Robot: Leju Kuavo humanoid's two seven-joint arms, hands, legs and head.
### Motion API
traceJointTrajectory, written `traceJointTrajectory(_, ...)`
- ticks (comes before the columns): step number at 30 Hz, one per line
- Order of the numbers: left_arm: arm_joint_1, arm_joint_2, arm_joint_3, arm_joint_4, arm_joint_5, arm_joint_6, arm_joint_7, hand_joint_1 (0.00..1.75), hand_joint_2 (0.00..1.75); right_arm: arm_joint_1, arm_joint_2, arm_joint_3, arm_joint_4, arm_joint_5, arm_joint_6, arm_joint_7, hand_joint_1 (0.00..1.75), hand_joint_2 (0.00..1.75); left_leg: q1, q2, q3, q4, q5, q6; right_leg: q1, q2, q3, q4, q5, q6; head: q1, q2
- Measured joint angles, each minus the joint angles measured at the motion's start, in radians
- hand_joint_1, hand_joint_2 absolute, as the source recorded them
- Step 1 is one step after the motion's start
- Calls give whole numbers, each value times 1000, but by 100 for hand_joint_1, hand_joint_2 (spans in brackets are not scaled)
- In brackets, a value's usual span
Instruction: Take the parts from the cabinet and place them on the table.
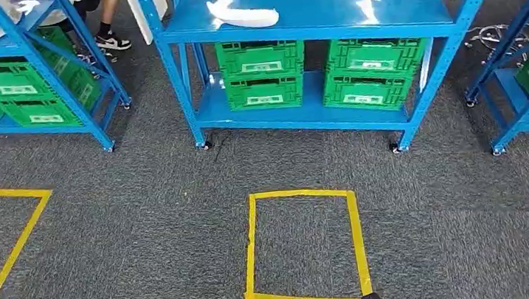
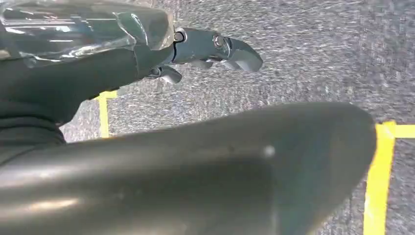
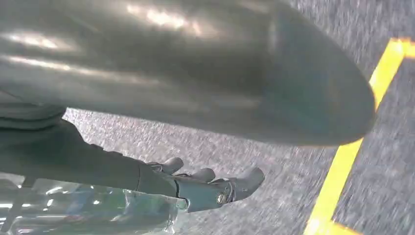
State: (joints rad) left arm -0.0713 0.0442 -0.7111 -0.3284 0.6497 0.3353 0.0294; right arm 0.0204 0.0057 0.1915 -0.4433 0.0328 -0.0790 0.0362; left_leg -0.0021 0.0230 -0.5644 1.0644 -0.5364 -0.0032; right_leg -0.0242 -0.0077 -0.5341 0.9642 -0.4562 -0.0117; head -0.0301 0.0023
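White part (image 1: 243, 14): lies on top shelf of the middle blue cabinet (image 1: 306, 11) (green crates (image 1: 262, 73) below). Left hand (image 2: 205, 51) and right hand (image 3: 210, 186): fingers loosely extended over grey carpet (image 1: 143, 221), holding nothing.

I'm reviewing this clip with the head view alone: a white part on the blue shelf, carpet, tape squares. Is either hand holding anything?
Observer: No. The left wrist view has the left hand holding nothing, its fingers loosely extended.
Operator: And the right one?
Observer: The right hand holds nothing either, with its fingers apart.
Operator: What lies beyond them?
Observer: Grey carpet with yellow tape lines on it.
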Motion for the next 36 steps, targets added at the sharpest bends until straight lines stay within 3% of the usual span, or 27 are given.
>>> traceJointTrajectory(2, 3, 1, 0, 0, 0, 0, 5, 0, 0, -3, 2, 0, 0, 0, 0, 0, 0, 0, 6, -19, -69, 166, -80, -7, 3, 23, -8, 2, 5, -5, 0, 0)
traceJointTrajectory(3, 4, 1, 0, 0, 0, 0, 6, 0, 0, 0, 2, 0, 0, 0, 0, 0, 0, 0, 7, -20, -93, 224, -97, -8, 4, 36, -11, 3, 8, -3, 0, 0)
traceJointTrajectory(4, 4, 1, 0, 0, -1, 1, 6, 0, 0, 2, 2, 0, 0, 0, 0, 0, 0, 0, 8, -20, -92, 228, -86, -7, 5, 48, -12, 3, 10, -3, 0, 0)
traceJointTrajectory(5, 4, 1, 0, 0, -1, 1, 7, 0, 0, 3, 2, 0, 0, -1, 0, 0, 0, 0, 8, -21, -71, 185, -55, -5, 5, 62, -12, 4, 12, -1, 0, 0)
traceJointTrajectory(6, 4, 1, 0, 0, -2, 2, 7, 0, 0, 3, 3, 0, 0, -1, 0, 0, 0, 0, 8, -28, -27, 99, -6, 0, 6, 77, -12, 4, 13, 2, 0, 0)
traceJointTrajectory(7, 3, 2, 0, 0, -2, 2, 7, 0, 0, 1, 4, 0, 0, -1, 0, 0, 0, 0, 9, -47, 20, 8, 39, 6, 7, 90, -11, 4, 15, 5, 0, 0)
traceJointTrajectory(8, 3, 4, 0, 0, -3, 3, 7, 0, 0, 1, 5, 0, 0, -2, -1, 0, 0, 0, 9, -91, 56, -67, 61, 16, 4, 101, -12, 3, 17, 7, 1, 0)
traceJointTrajectory(9, 5, 6, 0, 0, -3, 3, 7, 0, 0, -2, 7, 0, 0, -2, -2, 0, 0, 0, 10, -105, 60, -82, 52, 22, 14, 108, -16, 7, 22, 15, 3, 0)
traceJointTrajectory(11, 3, 6, 0, 0, -3, 6, 8, 0, 0, 1, 8, 0, 0, -5, -6, -2, 0, 0, 4, -91, 59, -86, 48, 27, 4, 125, -30, 6, 29, 25, -4, 0)
traceJointTrajectory(13, 3, 6, 0, -4, -12, 5, 8, 0, 0, 8, 9, 0, 0, -6, -10, -2, 0, 0, 7, -76, 59, -104, 64, 39, 8, 130, -36, 3, 37, 39, -3, 0)
traceJointTrajectory(14, 3, 8, 0, -4, -17, 0, 6, 0, 0, 9, 8, 0, 0, -6, -14, -3, 0, 0, 12, -68, 61, -114, 74, 41, 8, 82, -53, 24, 23, 33, -2, 0)
traceJointTrajectory(15, 4, 10, -1, -5, -24, -2, 2, 0, 0, 7, 8, 0, 0, -7, -17, -3, 0, 0, 11, -62, 57, -117, 78, 49, 9, 43, -77, 74, -12, 27, 5, 0)
traceJointTrajectory(16, 6, 13, -2, -4, -29, -1, -2, 0, 0, 3, 9, 0, 0, -10, -19, -5, 0, 0, 10, -51, 51, -116, 80, 49, 7, 26, -121, 168, -58, 22, 5, 0)
traceJointTrajectory(17, 9, 15, -3, -4, -34, -1, -4, 0, 0, 1, 10, 0, 0, -13, -21, -6, 0, 0, 8, -41, 47, -116, 82, 49, 5, 22, -156, 247, -89, 21, 4, 0)
traceJointTrajectory(18, 9, 16, -3, -4, -35, 0, -5, 0, 0, 2, 10, 0, 0, -16, -22, -8, 0, 0, 8, -33, 42, -114, 84, 48, 3, 20, -186, 323, -113, 25, 4, 0)
traceJointTrajectory(19, 9, 16, -3, -4, -36, 0, -5, 0, 0, 4, 9, -2, 0, -18, -23, -10, 0, 0, 8, -27, 38, -112, 85, 47, 1, 19, -190, 342, -115, 33, 4, 0)
traceJointTrajectory(20, 9, 16, -3, -4, -37, 0, -6, 0, 0, 6, 9, -2, 0, -18, -24, -11, 0, 0, 8, -22, 37, -111, 86, 46, -2, 18, -166, 310, -102, 46, 5, 0)
traceJointTrajectory(21, 9, 16, -3, -4, -38, 0, -6, 0, 0, 7, 8, -2, 0, -18, -24, -11, 0, 0, 8, -18, 36, -110, 87, 44, -4, 16, -120, 237, -77, 58, 5, 0)
traceJointTrajectory(22, 7, 16, -4, -5, -40, 2, -7, 0, 0, 7, 5, -3, 0, -19, -24, -13, 0, 0, 9, -15, 35, -105, 86, 40, -7, 12, -51, 120, -40, 70, 5, 0)
traceJointTrajectory(23, 5, 16, -5, -5, -47, 6, -6, 0, 0, 6, 5, -3, 0, -22, -25, -14, 0, 0, 8, -13, 33, -97, 83, 34, -8, 3, 4, 27, -21, 73, 5, 0)
traceJointTrajectory(25, -2, 24, -10, -6, -59, 13, -5, 0, 0, 4, 9, -4, 0, -31, -24, -19, 0, 0, 0, -11, 23, -83, 78, 23, -3, 8, 8, 12, -23, 44, 0, 0)
traceJointTrajectory(27, -9, 32, -16, -11, -73, 15, 6, 0, 0, 6, 14, -5, 0, -38, -23, -21, 0, 0, 1, -12, 18, -79, 80, 45, -2, 8, 7, 9, -18, 39, 0, 0)
traceJointTrajectory(28, -12, 38, -19, -15, -88, 15, 16, 0, 0, 6, 15, -5, 0, -42, -16, -22, 0, 0, 3, -12, 17, -81, 82, 46, 1, 8, 6, 10, -16, 35, 1, 0)
traceJointTrajectory(30, -22, 47, -26, -22, -115, 13, 33, 0, 0, 1, 20, -8, 5, -57, -6, -25, 0, 0, 6, -12, 16, -84, 87, 45, 5, 9, 2, 10, -14, 31, 0, 0)
traceJointTrajectory(36, -43, 65, -46, -36, -173, 2, 72, 0, 0, -5, 41, -25, 45, -91, -6, -36, 0, 0, 11, -12, 13, -90, 97, 29, 12, 9, -4, 11, -8, 19, 1, 0)
